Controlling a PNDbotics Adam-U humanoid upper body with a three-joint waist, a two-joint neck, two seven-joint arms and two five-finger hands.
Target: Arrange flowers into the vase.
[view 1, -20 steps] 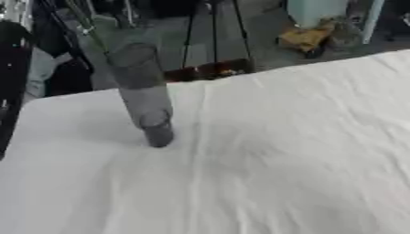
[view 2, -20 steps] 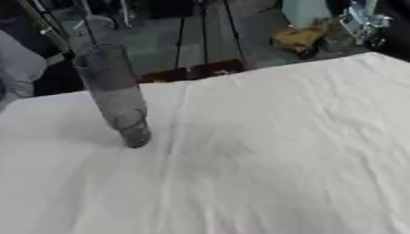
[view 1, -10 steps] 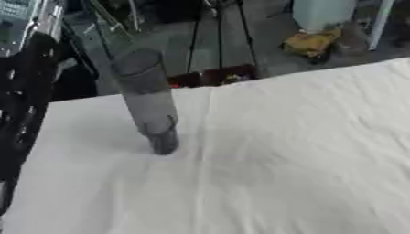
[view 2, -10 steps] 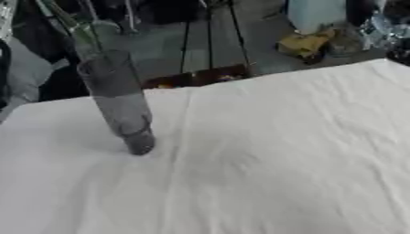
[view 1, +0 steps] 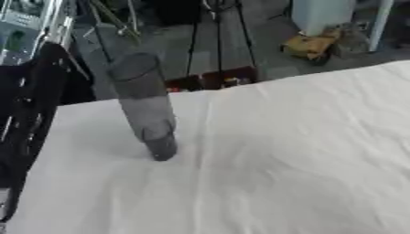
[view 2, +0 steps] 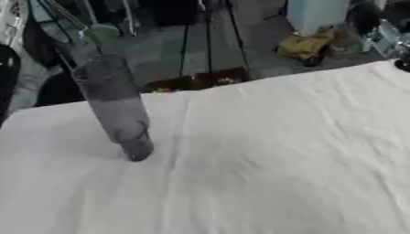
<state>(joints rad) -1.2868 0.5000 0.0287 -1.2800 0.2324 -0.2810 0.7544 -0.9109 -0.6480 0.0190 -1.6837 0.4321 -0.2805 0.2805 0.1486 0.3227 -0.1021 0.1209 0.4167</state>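
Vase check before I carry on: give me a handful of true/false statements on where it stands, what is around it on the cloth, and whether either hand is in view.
1. The vase stands on the white tablecloth toward the robot's left. True.
2. The vase has tipped over and lies on its side. False: it stands on its base, leaning only as the view is tilted.
3. Flowers lie on the cloth beside the vase. False: no flowers show on the cloth.
4. The vase is a tall, see-through grey cylinder with a darker base. True.
5. The robot's right hand is curled round the vase. False: it shows at the right edge of the right eye view, away from the vase; an arm part runs along the left edge.
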